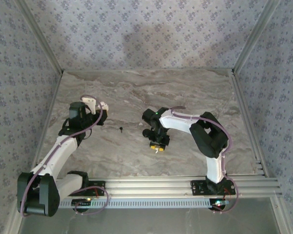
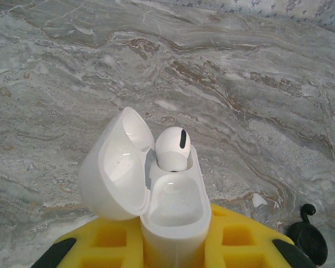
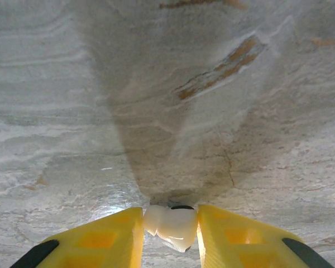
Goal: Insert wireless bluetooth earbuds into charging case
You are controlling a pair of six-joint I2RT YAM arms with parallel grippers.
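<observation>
**Spotter A:** Your left gripper (image 2: 173,251) is clamped on the charging case (image 2: 176,220), its yellow fingers (image 2: 109,245) pressing the lower body from both sides. The case's open mouth faces the wrist camera, with the marble table (image 2: 257,84) behind it. The lid (image 2: 114,167) is swung out to the left on its hinge.

**Spotter B:** Look inside it: you have one white earbud (image 2: 173,146) seated in the far socket, dome up, a dark oval slot on its face. The nearer socket (image 2: 176,201) is bare.

**Spotter A:** Your right gripper (image 3: 170,229) is closing on the other earbud (image 3: 173,222); the yellow pads (image 3: 109,237) flank it on left and right at their very tips. In that wrist view the marble sits close under it, and I cannot tell you whether the bud touches the table.

**Spotter B:** From above, your two grippers are well apart: the left one over the left half of the table, the right one near the centre. A tiny black stick (image 1: 121,129) lies on the marble between them. An aluminium rail (image 1: 151,185) runs along the near edge, where your arm bases are bolted.

**Spotter A:** You also have a black round object (image 2: 308,237) with a short hooked stem lying on the table, at the lower right of the left wrist view, apart from the case
</observation>
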